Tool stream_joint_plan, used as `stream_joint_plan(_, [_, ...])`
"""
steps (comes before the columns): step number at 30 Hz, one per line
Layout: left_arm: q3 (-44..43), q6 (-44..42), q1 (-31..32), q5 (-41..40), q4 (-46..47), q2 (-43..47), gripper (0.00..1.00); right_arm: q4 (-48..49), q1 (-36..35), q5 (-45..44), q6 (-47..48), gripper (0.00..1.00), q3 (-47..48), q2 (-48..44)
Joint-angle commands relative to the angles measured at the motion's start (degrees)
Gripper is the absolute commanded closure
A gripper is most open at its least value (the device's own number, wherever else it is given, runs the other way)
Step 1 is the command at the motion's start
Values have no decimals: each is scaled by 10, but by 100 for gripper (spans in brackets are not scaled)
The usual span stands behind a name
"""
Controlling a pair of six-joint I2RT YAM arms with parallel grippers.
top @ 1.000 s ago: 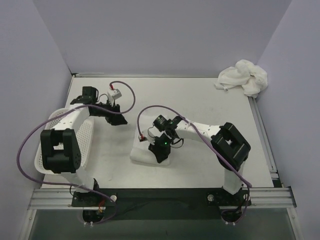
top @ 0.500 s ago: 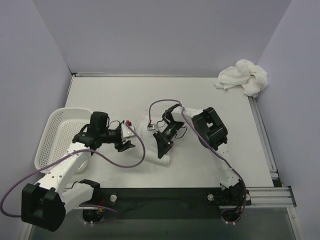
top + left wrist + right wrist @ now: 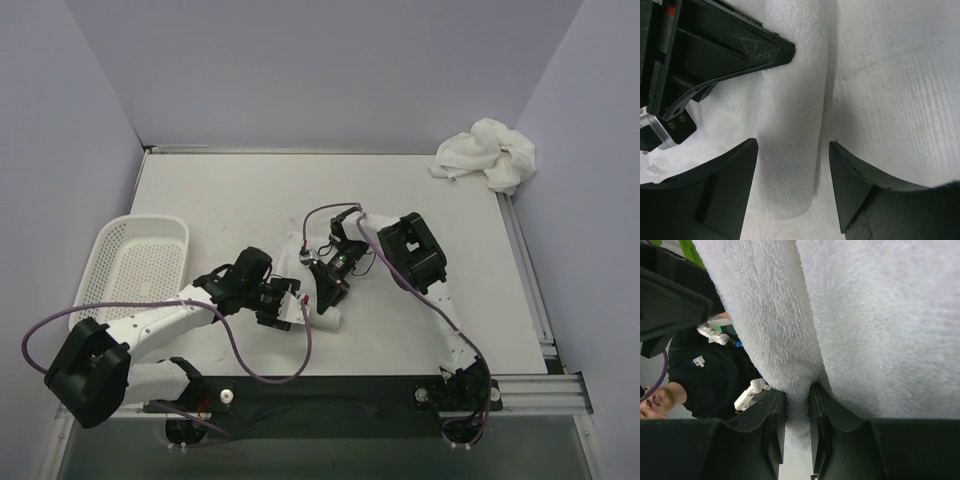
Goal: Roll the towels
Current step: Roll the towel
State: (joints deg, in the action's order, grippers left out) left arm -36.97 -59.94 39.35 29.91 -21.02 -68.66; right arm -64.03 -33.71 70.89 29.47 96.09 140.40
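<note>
Two grippers are working on one half-rolled towel (image 3: 796, 100). Furthest left, the left gripper (image 3: 792, 145) is standing with its fingers (image 3: 725, 185) spread. The end of the roll is lying directly between them and running on ahead of the tips, so nothing is being squeezed there yet. If these fingers are closing off-centre or too shallow, they are likely catching only the outer layer, and the roll is loosening rather than tightening.

Just beside that gripper and to its right, the right gripper (image 3: 797, 392) is pinching a thin fold of the same towel between pressed-together fingers. The bulk of the cloth is bulging out beyond its tips on both sides. That hold looks narrow. Any pull from the left side is risking dragging the fold out, or hauling the whole bundle sideways across the table (image 3: 900, 90) and unwinding it. Both sets of fingers are also sitting very near each other, so a collision is a real hazard.

Well apart from the right gripper, off toward the far right corner, the second towel (image 3: 487, 152) is lying crumpled and unrolled.
</note>
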Motion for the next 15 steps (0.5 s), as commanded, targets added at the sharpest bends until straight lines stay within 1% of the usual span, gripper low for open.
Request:
stream_joint_plan(1, [12, -29, 9, -50, 59, -37, 30, -5, 1, -72, 2, 100, 9, 20])
stream_joint_plan(3, [17, -24, 13, -68, 61, -66, 31, -4, 1, -77, -3, 100, 14, 22])
stream_joint_plan(4, [19, -16, 13, -90, 62, -74, 32, -3, 4, -79, -6, 100, 16, 22])
stream_joint_plan(6, [12, 24, 17, -107, 49, -101, 35, 0, 7, -87, -12, 100, 19, 23])
stream_joint_plan(7, [2, 37, 17, -108, 20, -108, 40, 0, 8, -88, -17, 98, 24, 23])
stream_joint_plan(8, [-3, 48, 16, -104, 4, -112, 53, 2, 13, -96, -23, 96, 26, 24])
stream_joint_plan(9, [-6, 73, 16, -99, -9, -117, 61, 7, 16, -99, -36, 94, 27, 24])
stream_joint_plan(10, [-7, 83, 16, -91, -31, -117, 68, 11, 21, -102, -44, 91, 29, 23])
stream_joint_plan(11, [-8, 89, 16, -85, -43, -118, 77, 19, 30, -106, -55, 89, 23, 14])
stream_joint_plan(13, [-16, 106, 13, -66, -81, -128, 83, 64, 42, -124, -99, 81, 6, -3])
stream_joint_plan(15, [-38, 113, 6, -50, -115, -155, 89, 105, 57, -143, -121, 79, -23, -42])
